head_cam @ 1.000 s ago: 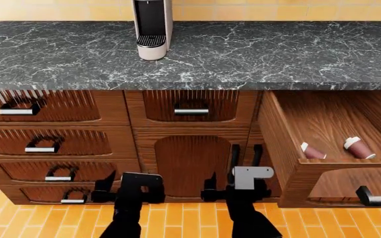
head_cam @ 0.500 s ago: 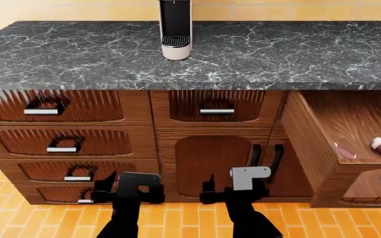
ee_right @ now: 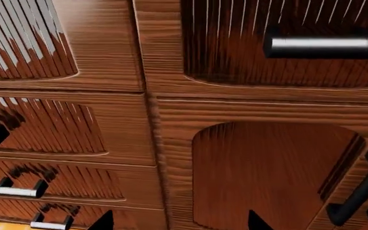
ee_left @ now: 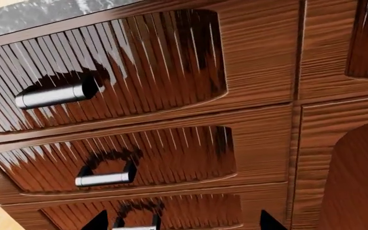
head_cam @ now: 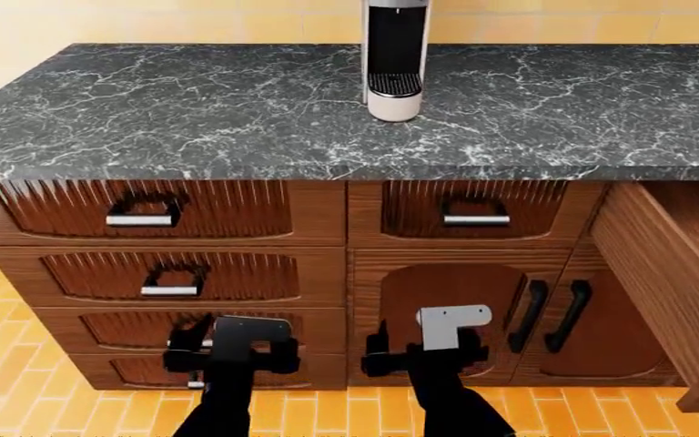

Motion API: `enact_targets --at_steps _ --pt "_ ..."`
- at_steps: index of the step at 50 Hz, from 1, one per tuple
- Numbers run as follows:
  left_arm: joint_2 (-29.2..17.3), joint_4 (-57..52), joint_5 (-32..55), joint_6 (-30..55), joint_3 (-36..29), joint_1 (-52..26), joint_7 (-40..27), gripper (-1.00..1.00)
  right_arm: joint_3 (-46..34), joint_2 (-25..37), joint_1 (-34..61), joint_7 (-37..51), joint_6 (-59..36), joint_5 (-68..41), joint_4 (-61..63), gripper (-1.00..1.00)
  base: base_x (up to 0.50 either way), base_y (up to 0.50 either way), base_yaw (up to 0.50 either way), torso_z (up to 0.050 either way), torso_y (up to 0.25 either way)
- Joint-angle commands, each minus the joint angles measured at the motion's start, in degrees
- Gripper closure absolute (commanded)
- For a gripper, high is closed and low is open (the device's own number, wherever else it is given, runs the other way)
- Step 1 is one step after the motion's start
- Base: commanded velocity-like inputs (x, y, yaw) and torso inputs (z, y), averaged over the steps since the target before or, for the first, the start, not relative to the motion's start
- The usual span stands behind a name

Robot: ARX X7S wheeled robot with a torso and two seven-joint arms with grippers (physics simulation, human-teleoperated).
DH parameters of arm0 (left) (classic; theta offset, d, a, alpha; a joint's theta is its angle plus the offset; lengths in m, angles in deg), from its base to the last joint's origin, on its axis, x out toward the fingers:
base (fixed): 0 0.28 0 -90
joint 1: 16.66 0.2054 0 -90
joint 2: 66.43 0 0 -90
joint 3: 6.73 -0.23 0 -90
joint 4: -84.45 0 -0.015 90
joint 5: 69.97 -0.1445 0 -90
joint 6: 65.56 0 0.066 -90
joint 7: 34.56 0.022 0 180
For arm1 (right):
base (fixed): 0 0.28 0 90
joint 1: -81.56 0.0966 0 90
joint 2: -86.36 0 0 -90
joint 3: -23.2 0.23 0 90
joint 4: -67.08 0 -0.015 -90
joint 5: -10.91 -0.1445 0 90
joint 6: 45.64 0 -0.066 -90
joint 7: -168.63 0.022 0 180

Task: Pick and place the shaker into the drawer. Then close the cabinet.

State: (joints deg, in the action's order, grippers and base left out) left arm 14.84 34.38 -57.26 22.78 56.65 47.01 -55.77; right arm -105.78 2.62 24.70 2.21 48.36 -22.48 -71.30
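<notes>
- Head view: black marble countertop (head_cam: 204, 109) carried a coffee machine (head_cam: 393, 56). Open drawer (head_cam: 672, 264) stuck out at far right, inside hidden; shaker out of sight. Left gripper (head_cam: 230, 348) and right gripper (head_cam: 425, 351) hung low before the cabinet, both spread, empty.
- Left wrist: ribbed drawer fronts, silver handle (ee_left: 56, 94); fingertips (ee_left: 96, 221) apart.
- Right wrist: arched door panel (ee_right: 267, 177), black door handle (ee_right: 356, 191); fingertips (ee_right: 104, 221) apart.

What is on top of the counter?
On the counter only a coffee machine shows, standing about halfway back. The view cuts off the machine's top and the counter's far right, so anything there is hidden.
</notes>
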Motion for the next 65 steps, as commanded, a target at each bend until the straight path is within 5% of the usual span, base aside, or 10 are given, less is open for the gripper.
enact_targets --at_steps 1,9,10,13,16,20,24,28,45,65 --pt "0.33 -0.01 0.41 0.08 -0.68 0.01 0.42 -1.0 1.18 1.0 -0.89 0.81 0.6 -0.89 1.89 -1.0 0.0 0.0 0.0 0.0 0.0" --pt "0.31 0.3 -0.39 -0.17 -1.49 -0.09 0.1 -1.0 1.18 1.05 -0.91 0.95 0.6 -1.06 1.92 -1.0 0.0 0.0 0.0 0.0 0.0" --pt "8.48 -31.34 -21.31 2.53 20.43 17.74 12.61 -1.0 30.39 -6.24 -24.55 -9.12 -9.05 24.8 39.79 -1.0 0.0 0.0 0.0 0.0 0.0" --pt "7.71 -10.94 -17.89 1.84 20.82 7.11 14.25 -1.0 26.64 -5.01 -8.6 -8.86 -7.85 23.23 15.21 -1.0 0.0 0.0 0.0 0.0 0.0" --pt "4.26 -27.95 -14.82 8.98 21.86 9.61 19.25 -1.0 26.9 0.9 -12.71 -8.37 -19.88 21.42 39.14 -1.0 0.0 0.0 0.0 0.0 0.0" --pt "-2.03 -43.53 -12.0 23.08 27.02 -1.51 22.21 -1.0 29.96 12.44 -5.89 -7.68 -45.0 19.29 68.41 -1.0 0.0 0.0 0.0 0.0 0.0" --pt "-9.16 -52.24 -9.97 36.15 29.53 -20.34 26.7 -1.0 33.18 22.63 17.27 -10.35 -73.28 13.94 87.08 -1.0 0.0 0.0 0.0 0.0 0.0" --pt "-13.75 -54.68 -7.97 43.3 29.61 -36.75 30.9 -1.0 30.16 27.71 42.03 -15.3 -87.94 9.85 89.99 -1.0 0.0 0.0 0.0 0.0 0.0" --pt "-19.14 -56.43 -6.06 51.47 29.78 -57.6 34.75 -1.0 12.5 33.49 81.24 -24.54 -80.86 14.52 70.55 -1.0 0.0 0.0 0.0 0.0 0.0" --pt "-20.42 -59.27 -6.35 52.01 35.72 -46.42 32.96 -1.0 7.03 39.28 86.31 -26.49 -77.59 18.54 65.58 -1.0 0.2 -0.07 0.0 0.0 0.0"
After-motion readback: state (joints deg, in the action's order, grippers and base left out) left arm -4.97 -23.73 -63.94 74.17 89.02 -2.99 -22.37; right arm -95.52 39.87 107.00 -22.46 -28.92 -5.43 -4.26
